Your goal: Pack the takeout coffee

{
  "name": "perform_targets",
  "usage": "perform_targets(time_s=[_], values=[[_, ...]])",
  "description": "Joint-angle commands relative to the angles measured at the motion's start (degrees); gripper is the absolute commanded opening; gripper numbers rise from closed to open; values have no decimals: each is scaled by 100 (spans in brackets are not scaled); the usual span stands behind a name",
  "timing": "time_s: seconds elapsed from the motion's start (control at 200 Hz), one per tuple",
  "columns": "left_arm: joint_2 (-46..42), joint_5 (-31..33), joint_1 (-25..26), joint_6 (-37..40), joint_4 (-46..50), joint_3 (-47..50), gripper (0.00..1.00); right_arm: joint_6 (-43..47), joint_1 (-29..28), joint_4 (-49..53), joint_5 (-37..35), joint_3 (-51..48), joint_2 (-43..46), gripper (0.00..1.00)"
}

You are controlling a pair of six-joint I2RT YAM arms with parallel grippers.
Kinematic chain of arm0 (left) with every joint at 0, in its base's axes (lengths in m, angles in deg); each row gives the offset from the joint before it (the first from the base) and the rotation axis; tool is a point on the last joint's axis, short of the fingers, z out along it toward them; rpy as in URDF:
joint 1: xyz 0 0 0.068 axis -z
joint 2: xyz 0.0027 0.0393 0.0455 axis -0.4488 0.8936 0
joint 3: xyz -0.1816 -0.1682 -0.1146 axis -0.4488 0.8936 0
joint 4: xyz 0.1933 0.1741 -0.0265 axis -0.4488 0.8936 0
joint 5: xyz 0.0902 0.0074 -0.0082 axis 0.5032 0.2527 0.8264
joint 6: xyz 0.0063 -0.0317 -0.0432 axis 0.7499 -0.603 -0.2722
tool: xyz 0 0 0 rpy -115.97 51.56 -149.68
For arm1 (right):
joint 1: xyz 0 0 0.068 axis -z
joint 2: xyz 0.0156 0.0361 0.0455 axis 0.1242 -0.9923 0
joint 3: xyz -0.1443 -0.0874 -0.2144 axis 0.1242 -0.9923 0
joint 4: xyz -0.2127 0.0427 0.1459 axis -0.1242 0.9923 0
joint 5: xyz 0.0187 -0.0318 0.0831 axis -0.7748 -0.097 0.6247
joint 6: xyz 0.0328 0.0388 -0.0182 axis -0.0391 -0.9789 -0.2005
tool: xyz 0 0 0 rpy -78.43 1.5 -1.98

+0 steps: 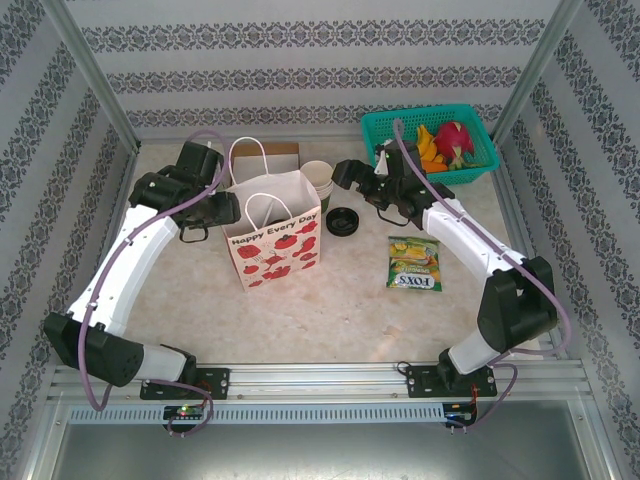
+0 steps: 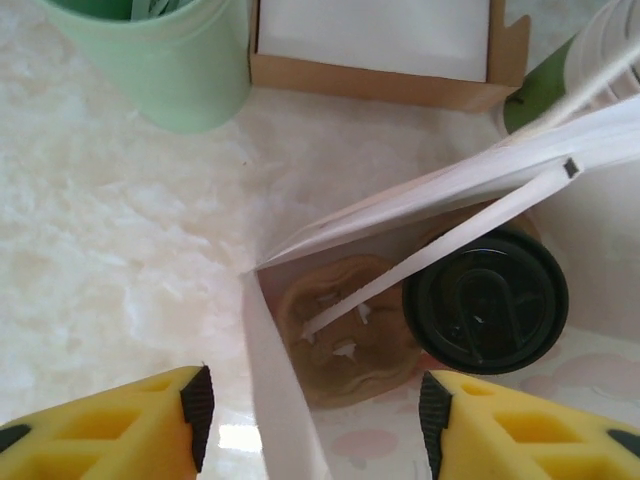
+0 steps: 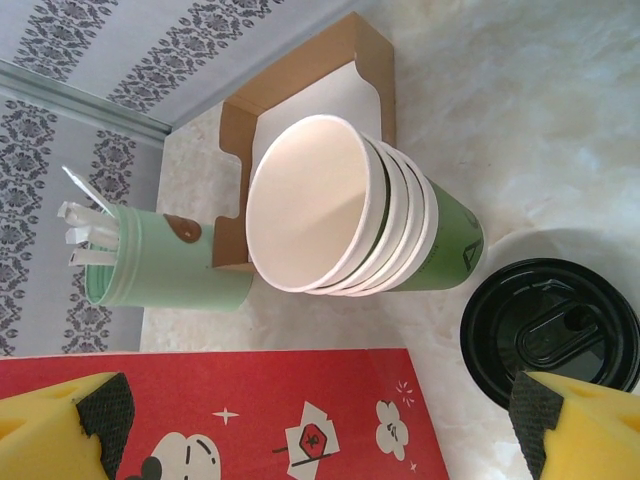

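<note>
The takeout coffee (image 2: 485,300) stands upright inside the paper bag (image 1: 272,238) left of the desk's centre, towards the back, lid on. In the left wrist view it sits at the 3 o'clock side of the bag interior, just beside a flat brown round item (image 2: 345,330) on the bag floor. One white bag handle (image 2: 440,250) crosses above both.

Left gripper (image 1: 213,212): at the bag's 9 o'clock. Its fingers (image 2: 195,405) are released and apart, with the bag's near wall between them.

Right gripper (image 3: 320,415): at the bag's 2 o'clock. Its fingers (image 3: 585,430) are released, spread wide, grasping nothing.

A loose black lid (image 1: 342,221) lies on the desk at the bag's 3 o'clock. The lidless cup stack (image 3: 340,210), straw holder (image 3: 160,260) and cardboard box (image 3: 300,100) are at the bag's 12 o'clock.
</note>
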Motion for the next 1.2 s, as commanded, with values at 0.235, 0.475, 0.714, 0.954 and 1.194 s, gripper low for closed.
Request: perform_targets(time_s=[0.235,0.475,0.714,0.954,1.194], values=[[-143,164,-672,360,287,221,2,515,-200,587,-393,509,-203,98],[-623,347,-1397,1522,420,359,0,784,-651,956,-948,1007,-493,98],[-971,420,-1928,2028,260,412,0,677,-1223,943,-1601,1306,-835,98],[-749,299,-1997,2052,175,307,4,940,-1504,1067,-1425,1712,-1154,97],[-633,563,-2136,2056,-9,180,0,923,-1682,934,-1707,1610,-1084,96]])
